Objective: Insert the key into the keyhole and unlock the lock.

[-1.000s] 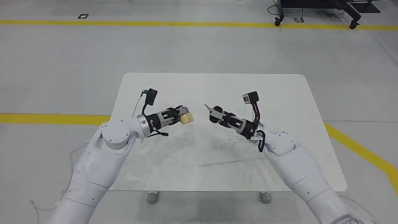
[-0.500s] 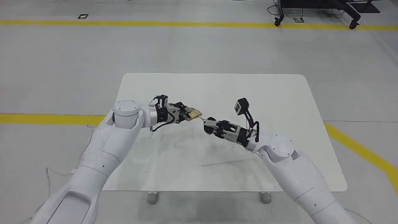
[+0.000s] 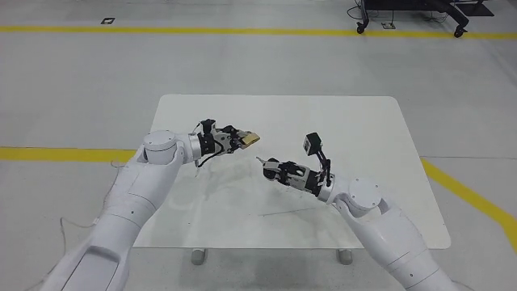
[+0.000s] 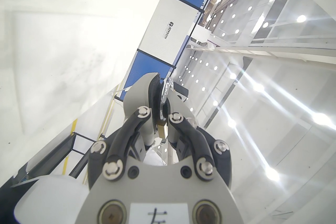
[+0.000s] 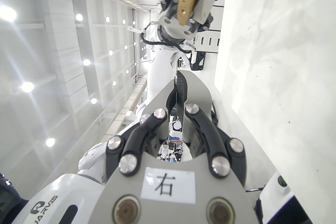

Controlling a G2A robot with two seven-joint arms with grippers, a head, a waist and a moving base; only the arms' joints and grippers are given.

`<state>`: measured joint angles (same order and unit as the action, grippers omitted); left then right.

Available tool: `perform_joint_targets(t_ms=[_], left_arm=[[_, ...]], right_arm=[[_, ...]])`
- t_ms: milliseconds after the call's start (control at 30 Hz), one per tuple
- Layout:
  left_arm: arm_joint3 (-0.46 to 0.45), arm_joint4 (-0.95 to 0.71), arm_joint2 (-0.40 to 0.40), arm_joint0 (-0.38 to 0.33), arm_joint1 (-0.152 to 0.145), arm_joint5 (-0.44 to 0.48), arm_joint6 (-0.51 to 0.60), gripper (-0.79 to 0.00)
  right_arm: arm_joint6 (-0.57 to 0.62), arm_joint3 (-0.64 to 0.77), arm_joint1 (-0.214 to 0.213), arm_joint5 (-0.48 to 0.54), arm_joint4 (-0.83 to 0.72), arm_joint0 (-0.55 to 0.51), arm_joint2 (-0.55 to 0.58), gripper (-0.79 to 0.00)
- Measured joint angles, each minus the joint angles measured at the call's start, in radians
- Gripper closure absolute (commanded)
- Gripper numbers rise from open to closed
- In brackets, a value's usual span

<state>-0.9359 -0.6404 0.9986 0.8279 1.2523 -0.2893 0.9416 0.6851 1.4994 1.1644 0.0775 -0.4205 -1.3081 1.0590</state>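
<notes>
Gripping lock [image 3: 250, 138]: left hand [image 3: 240, 139] | right hand [image 3: 266, 166] clamps key [image 3: 259, 161] | key apart from lock

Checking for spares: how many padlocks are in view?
1: the brass padlock is clamped in the left gripper, held above the table and apart from the right gripper holding the key.
</notes>
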Motion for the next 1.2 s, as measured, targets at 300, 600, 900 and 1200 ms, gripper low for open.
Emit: perform_joint_targets(t_ms=[300, 600, 900, 1200], left_arm=[[-0.132, 0.155, 0.0, 0.061, -0.016, 0.076, -0.12, 0.0], [-0.182, 0.185, 0.022, 0.091, -0.026, 0.068, -0.124, 0.0], [-0.192, 0.197, 0.028, 0.096, -0.028, 0.059, -0.111, 0.0], [-0.193, 0.206, 0.025, 0.094, -0.028, 0.06, -0.093, 0.0]], right_arm=[[-0.125, 0.036, 0.016, -0.055, -0.012, -0.004, -0.031, 0.0], [-0.213, 0.07, 0.019, -0.08, -0.007, -0.032, -0.012, 0.0], [-0.229, 0.08, 0.024, -0.117, 0.002, -0.035, -0.013, 0.0], [-0.237, 0.087, 0.027, -0.138, 0.024, -0.035, -0.014, 0.0]])
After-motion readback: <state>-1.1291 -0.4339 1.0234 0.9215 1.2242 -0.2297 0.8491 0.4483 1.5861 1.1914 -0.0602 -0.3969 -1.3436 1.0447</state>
